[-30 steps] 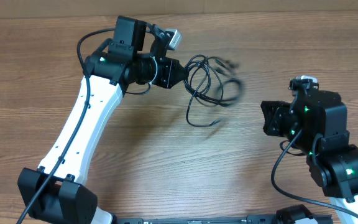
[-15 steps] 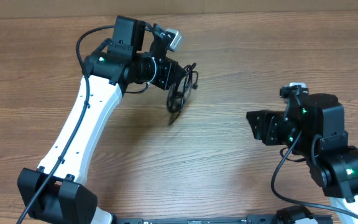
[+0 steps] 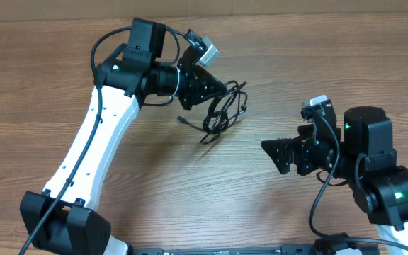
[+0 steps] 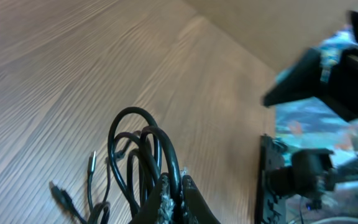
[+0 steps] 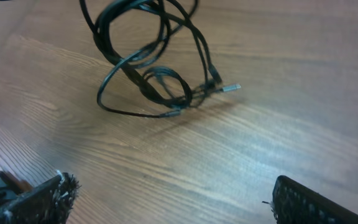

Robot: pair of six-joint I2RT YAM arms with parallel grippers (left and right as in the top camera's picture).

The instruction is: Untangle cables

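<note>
Two grippers, one tangle. Left gripper (image 3: 220,88) is clamped on the cables (image 3: 223,110), whose lower loops and plug ends hang above the bench (image 3: 48,85). Right gripper (image 3: 275,154), fingers wide apart, faces them nearby.

Wood-grain table (image 3: 48,42); black cable tangle (image 3: 220,113) hanging clear of it

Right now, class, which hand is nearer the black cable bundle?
Left. The left hand grips the cable bundle; the right hand hangs open, apart from it.
</note>
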